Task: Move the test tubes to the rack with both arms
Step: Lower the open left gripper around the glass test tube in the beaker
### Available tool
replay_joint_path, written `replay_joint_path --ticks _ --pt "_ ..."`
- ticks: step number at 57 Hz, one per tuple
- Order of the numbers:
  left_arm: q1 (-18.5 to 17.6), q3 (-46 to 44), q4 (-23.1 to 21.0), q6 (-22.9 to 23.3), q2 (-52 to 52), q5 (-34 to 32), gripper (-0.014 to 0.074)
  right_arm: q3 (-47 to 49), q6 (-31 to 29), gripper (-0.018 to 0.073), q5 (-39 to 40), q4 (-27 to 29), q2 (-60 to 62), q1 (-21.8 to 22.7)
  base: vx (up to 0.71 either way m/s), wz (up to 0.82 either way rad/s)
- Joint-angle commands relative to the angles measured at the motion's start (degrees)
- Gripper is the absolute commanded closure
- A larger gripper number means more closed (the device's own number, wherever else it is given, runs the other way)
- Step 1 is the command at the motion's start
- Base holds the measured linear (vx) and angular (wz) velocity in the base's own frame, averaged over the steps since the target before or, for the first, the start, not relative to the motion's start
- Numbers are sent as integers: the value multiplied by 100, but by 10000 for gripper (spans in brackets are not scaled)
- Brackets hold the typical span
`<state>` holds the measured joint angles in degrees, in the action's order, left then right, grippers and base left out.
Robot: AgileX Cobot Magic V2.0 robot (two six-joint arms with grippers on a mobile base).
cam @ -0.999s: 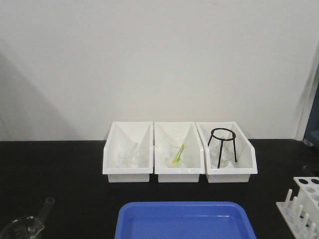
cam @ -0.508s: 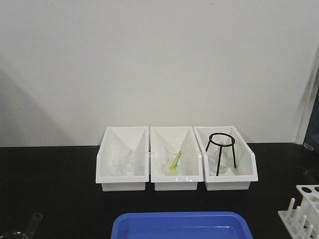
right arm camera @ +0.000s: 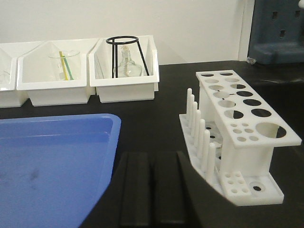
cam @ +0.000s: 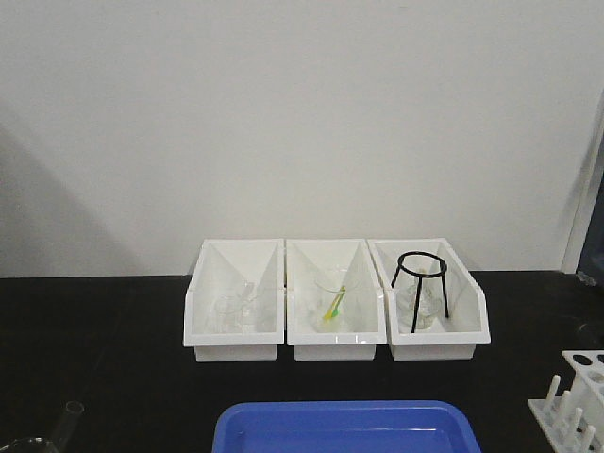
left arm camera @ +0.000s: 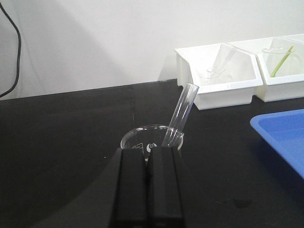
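Between beaker (left arm camera: 142,137) and rack (right arm camera: 247,154): blue tray (right arm camera: 52,156); white bins (cam: 335,351) behind

The left fingers (left arm camera: 133,190) and right fingers (right arm camera: 136,190) are 2 flat, matte-black, rectangular bars each.

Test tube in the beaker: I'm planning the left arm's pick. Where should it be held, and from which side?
Probably the bare upper shaft of the test tube, above the beaker rim. It leans right in the left wrist view, so come from the near side, tilted to match.
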<state>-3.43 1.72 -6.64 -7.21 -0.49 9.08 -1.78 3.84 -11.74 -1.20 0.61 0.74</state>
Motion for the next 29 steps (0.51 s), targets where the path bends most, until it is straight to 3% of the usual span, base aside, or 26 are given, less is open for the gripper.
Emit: replay_joint_path --ticks 1,29 --pt "15 127 -45 41 -55 -464 615 -59 -30 567 457 -39 42 -1 0 0" --pt "15 127 -58 46 -55 -709 615 -59 -30 567 525 -39 42 -1 0 0"
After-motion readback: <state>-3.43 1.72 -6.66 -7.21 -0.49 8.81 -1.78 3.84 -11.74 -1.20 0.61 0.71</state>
